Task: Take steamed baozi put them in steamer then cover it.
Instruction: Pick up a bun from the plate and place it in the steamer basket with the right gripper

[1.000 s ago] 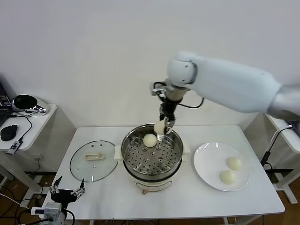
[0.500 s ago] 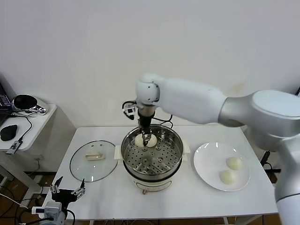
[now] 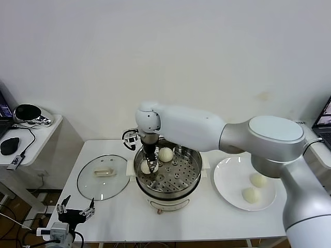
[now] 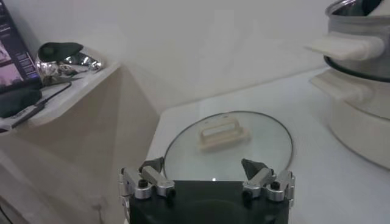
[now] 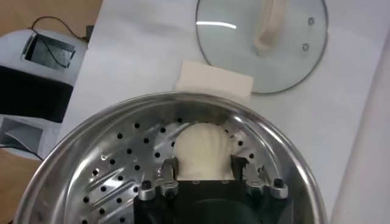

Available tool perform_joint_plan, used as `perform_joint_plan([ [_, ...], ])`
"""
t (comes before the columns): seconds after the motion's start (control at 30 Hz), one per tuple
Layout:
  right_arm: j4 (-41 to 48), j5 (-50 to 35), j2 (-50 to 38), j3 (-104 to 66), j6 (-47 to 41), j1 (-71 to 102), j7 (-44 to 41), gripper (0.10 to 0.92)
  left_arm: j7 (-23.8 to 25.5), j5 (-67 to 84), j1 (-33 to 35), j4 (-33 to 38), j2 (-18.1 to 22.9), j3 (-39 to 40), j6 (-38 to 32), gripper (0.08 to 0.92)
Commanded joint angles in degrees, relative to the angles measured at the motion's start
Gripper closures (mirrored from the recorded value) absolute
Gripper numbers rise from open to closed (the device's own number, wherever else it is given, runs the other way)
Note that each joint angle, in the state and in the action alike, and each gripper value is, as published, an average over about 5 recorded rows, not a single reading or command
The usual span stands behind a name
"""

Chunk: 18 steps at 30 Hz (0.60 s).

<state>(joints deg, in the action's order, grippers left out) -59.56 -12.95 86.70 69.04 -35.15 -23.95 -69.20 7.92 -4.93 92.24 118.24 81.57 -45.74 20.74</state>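
My right gripper [image 3: 149, 166] reaches down into the steamer [image 3: 192, 178] and is shut on a cream-white baozi [image 3: 145, 167], low over the left part of the perforated tray. In the right wrist view the baozi [image 5: 202, 146] sits between the two fingers [image 5: 169, 171] above the tray [image 5: 109, 158]. A second baozi [image 3: 165, 154] lies at the back of the tray. Two more baozi [image 3: 258, 180] [image 3: 251, 194] lie on the white plate [image 3: 227, 181]. The glass cover [image 3: 103, 181] lies flat on the table left of the steamer. My left gripper [image 3: 75, 212] is open and parked low at the front left.
A white side table [image 3: 31, 129] with a mouse and cables stands at the far left. The cover [image 4: 244, 146] lies just ahead of my left gripper [image 4: 204, 165], with the steamer's side handle [image 4: 341, 45] beyond it. The cover's handle [image 5: 271, 24] shows in the right wrist view.
My right gripper has carried the baozi from above the steamer's back right rim across to the left and down onto the left part of the tray. The left arm has not moved.
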Motion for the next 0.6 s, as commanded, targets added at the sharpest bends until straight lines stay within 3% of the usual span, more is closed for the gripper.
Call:
perform_joint_plan([
  [0.03,0.4,1.3,1.0,-0.3,-0.4,1.9,1.6,0.465,0.0,0.0,0.0,-0.1,0.0,0.1,0.0,0.177],
  [0.37,-7.4,0.0,-5.8,-1.9,-1.6,-0.9,1.7,0.226,0.2,-0.1,-0.1,0.1,0.3,0.4,0.0,0.177],
  [0.6,-18.0,-0.9,-17.5,-5.1,-1.6,-5.7,0.2,0.203,0.5,-0.1,-0.2,0.3,0.3,0.6,0.2,0.177],
])
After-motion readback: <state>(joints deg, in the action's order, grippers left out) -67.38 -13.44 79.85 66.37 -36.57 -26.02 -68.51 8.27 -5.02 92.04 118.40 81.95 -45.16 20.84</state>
